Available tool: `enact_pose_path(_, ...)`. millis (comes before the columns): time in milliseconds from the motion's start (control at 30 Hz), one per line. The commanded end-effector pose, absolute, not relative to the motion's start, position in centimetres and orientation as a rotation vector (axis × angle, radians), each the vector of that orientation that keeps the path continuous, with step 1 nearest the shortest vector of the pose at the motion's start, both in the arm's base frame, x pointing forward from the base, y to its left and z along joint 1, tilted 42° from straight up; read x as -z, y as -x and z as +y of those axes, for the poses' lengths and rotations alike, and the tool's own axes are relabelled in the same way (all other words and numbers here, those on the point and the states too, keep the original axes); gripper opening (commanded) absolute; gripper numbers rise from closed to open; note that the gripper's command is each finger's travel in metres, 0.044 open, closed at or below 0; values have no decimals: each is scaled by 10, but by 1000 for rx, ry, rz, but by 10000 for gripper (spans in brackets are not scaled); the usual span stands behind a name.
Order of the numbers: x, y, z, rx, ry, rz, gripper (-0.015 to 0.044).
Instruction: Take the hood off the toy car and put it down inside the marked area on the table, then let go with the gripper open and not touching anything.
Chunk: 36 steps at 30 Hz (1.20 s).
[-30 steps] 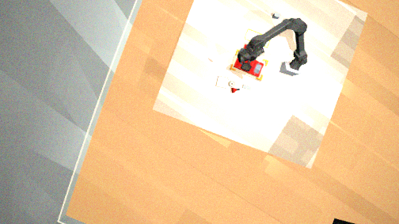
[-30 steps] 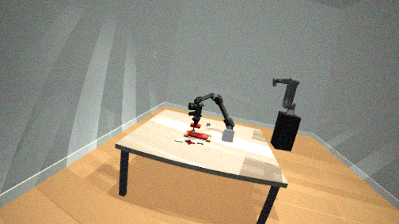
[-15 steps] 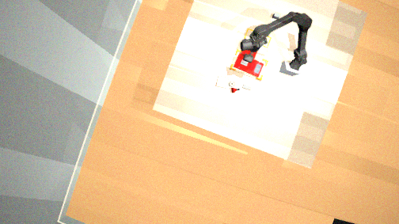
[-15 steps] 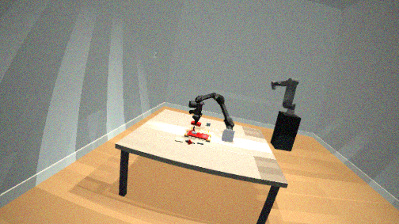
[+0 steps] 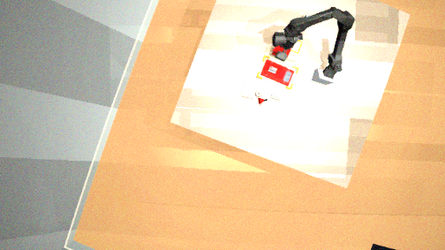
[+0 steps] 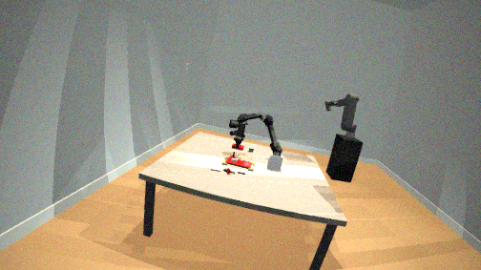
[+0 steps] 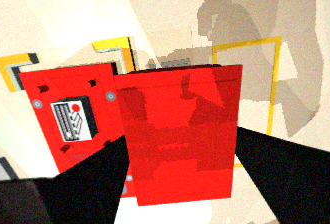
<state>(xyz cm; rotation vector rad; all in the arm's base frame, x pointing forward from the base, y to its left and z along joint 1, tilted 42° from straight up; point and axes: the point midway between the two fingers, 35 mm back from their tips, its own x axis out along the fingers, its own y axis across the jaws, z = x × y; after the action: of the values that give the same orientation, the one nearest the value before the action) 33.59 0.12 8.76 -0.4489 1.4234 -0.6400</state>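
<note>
My gripper is shut on the red hood and holds it a little above the table, gripped by its two sides. The red toy car body lies inside yellow and grey corner marks, to the left of the hood in the wrist view. The marked area, a thin yellow rectangle, lies on the table beyond and to the right of the hood. The hood hangs partly over its left side.
Small loose car parts, one of them red, lie in front of the car. The arm's grey base stands right of the car. A second arm on a black pedestal stands off the table.
</note>
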Motion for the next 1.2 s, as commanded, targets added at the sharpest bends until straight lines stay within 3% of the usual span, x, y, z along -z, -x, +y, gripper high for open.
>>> enact_pose_path(0, -96, -330, -9, 640, 461, 1430, 0)
enact_pose_path(1167, -149, -293, -73, 648, 489, 1429, 0)
